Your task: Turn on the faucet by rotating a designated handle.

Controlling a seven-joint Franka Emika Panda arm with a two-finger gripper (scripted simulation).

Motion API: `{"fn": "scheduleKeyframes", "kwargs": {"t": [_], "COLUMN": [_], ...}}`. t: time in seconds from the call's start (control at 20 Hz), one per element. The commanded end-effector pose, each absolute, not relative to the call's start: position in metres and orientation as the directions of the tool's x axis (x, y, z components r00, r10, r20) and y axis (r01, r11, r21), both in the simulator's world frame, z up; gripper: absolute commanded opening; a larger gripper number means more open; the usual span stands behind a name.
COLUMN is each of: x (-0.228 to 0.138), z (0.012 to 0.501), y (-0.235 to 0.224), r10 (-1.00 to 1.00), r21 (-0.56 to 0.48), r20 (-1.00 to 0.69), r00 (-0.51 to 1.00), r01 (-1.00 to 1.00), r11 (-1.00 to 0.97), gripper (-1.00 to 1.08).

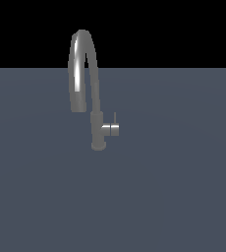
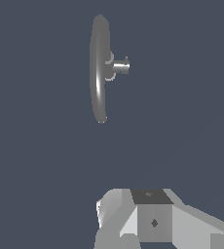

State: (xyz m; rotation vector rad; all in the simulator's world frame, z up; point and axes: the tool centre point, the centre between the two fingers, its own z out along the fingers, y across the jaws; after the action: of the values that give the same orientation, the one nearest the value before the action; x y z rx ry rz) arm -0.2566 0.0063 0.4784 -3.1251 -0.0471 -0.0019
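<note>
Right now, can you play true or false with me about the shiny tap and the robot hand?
1. The tall grey brushed-metal faucet has a high arched spout. True.
2. The short grey metal cylinder handle sticks out toward the exterior view's left. False: it sticks out toward the exterior view's right, low on the post.
3. The robot's hand is squeezing the handle. False: in the wrist view the hand is apart from the faucet, touching nothing.
4. A thin pin stands up from the handle. True.
5. The robot arm shows in the exterior view. False: only the faucet on the flat grey-blue surface appears there.
</note>
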Motion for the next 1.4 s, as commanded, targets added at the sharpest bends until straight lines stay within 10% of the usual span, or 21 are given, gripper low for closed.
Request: {"fn": "scheduleKeyframes", "kwargs": {"t": [0.0,1.35], "x": [-0.257,-0.164], "z": [0.478,0.448], "y": [0.006,0.009], "r10": [0.030,-0.181], "r21": [-0.016,-0.215], "r20": [0.001,-0.254], "r00": [1.000,0.950], "r01": [0.030,-0.238], "r11": [-0.999,-0.947], "gripper": [-1.00,-1.00]}}
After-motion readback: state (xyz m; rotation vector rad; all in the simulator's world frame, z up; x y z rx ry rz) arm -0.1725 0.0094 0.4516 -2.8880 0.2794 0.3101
